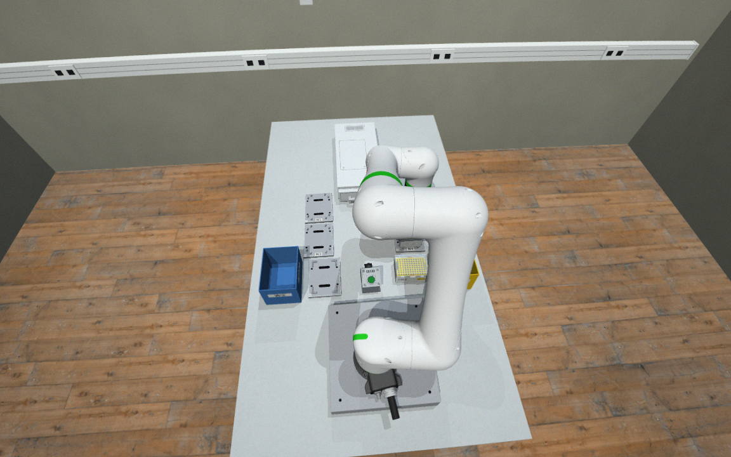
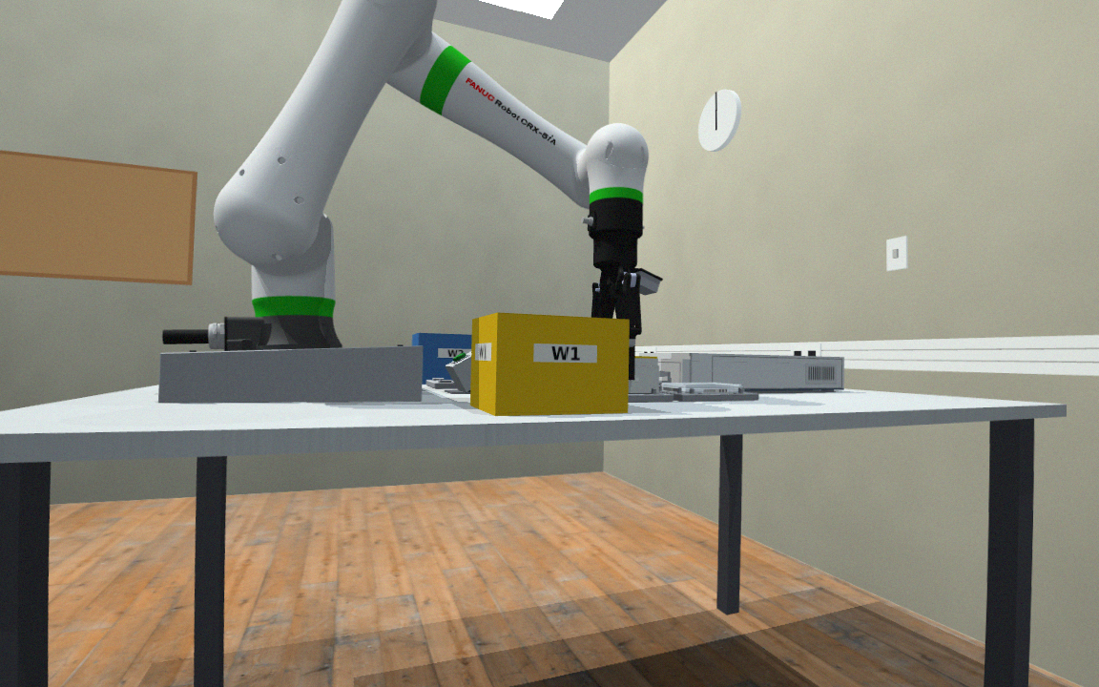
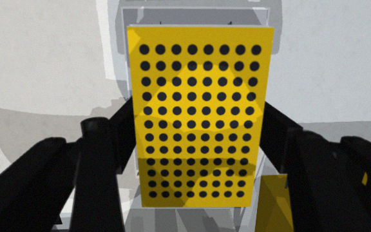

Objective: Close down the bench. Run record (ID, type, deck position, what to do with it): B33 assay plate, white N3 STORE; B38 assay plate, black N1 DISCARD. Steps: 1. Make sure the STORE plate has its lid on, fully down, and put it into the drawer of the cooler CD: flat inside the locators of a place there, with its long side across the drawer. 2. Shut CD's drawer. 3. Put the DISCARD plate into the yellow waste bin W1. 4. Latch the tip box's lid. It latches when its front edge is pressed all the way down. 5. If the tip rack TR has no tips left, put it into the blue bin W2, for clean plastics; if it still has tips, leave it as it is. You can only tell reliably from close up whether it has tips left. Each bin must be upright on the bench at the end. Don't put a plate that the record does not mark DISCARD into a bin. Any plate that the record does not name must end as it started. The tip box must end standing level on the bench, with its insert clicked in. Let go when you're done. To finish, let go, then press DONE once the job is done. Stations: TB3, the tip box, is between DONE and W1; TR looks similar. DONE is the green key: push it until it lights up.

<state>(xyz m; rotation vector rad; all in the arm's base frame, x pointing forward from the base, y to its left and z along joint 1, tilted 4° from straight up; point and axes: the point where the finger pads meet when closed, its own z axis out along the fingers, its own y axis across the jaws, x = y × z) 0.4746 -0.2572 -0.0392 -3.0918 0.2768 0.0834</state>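
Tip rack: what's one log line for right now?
step: grasp | hand: shut on tip rack | holes: all dark, no tips seen | lifted: cannot tell | blue bin: upright

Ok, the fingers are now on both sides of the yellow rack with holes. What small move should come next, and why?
Probably lift straight up. The gripper is shut on the tip rack across its long sides, and every hole in view looks dark, with no tips. An empty rack belongs in the blue bin W2, so it must first rise off the bench.

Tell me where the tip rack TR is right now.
In the wrist view, the tip rack TR fills the centre, gripped between the jaws; every hole looks dark.
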